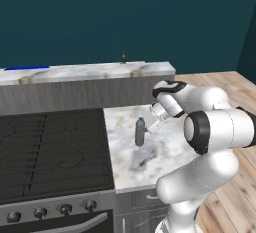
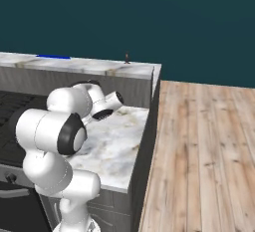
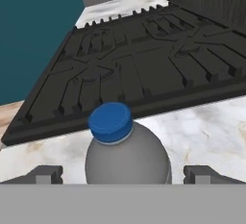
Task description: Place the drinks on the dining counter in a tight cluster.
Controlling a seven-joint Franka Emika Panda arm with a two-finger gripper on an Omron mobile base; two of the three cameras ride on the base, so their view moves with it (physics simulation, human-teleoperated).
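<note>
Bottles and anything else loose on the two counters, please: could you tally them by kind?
Water bottle on the marble worktop by the stove: 1
Small dark bottle on the raised dining counter: 1
Flat blue item on the same counter: 1
Total: 3

black stove (image 1: 50,152) | beside marble worktop (image 1: 150,162) | knobs (image 1: 65,209) along front | wooden floor (image 2: 199,151) right
</note>
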